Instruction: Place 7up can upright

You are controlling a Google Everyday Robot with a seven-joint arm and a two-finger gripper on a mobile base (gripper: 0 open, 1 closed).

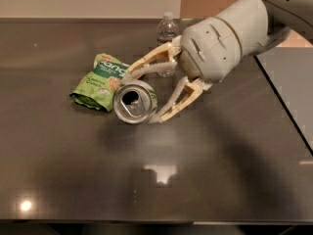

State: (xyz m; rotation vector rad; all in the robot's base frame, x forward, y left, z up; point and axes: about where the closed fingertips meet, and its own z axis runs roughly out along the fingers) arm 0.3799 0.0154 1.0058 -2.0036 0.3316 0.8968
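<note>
And there was the gripper, just to the right of the green snack bag as the camera saw it, its two pale fingers pinched around the 7up can, one over the top of the body and one under it. The can hung in the air in front of the bag's near right edge, tipped on its side, silver top and open mouth facing the camera, so it was nowhere near upright at that point. It hung well clear of the dark table; a soft shadow lay directly beneath. The grasp looked done, and so did the lift off the table. What was left, by my reading, was the real work: turning the wrist until the can's base pointed down, lowering it onto bare table away from the bag, and letting go without knocking it over. A clear water bottle stood farther back from the bag, behind the fingers, and played no part.
</note>
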